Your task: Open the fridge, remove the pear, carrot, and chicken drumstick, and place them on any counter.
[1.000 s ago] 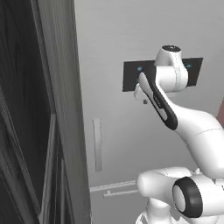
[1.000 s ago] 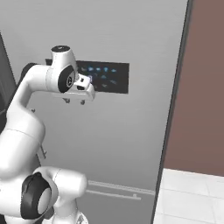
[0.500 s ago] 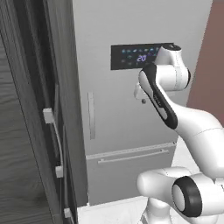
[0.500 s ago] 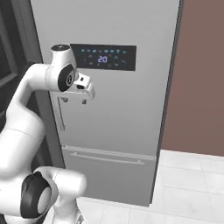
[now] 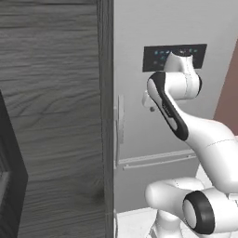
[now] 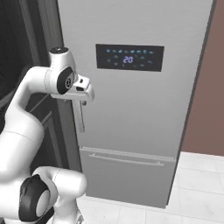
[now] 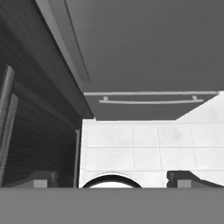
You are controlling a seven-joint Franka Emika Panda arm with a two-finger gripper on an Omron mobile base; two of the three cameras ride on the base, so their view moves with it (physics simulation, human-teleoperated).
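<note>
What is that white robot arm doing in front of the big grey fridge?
The arm is just starting a job of getting food out of the fridge. The door is shut, so nothing inside can be seen. Its gripper is open and empty, close to the slim vertical handle on the upper door but not gripping it. A dark wood cabinet stands beside the fridge.

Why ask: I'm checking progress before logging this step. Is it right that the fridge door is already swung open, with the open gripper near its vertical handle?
No. The fridge door is shut, flush and unbroken in the right base view. The open gripper is indeed near the vertical handle.
</note>
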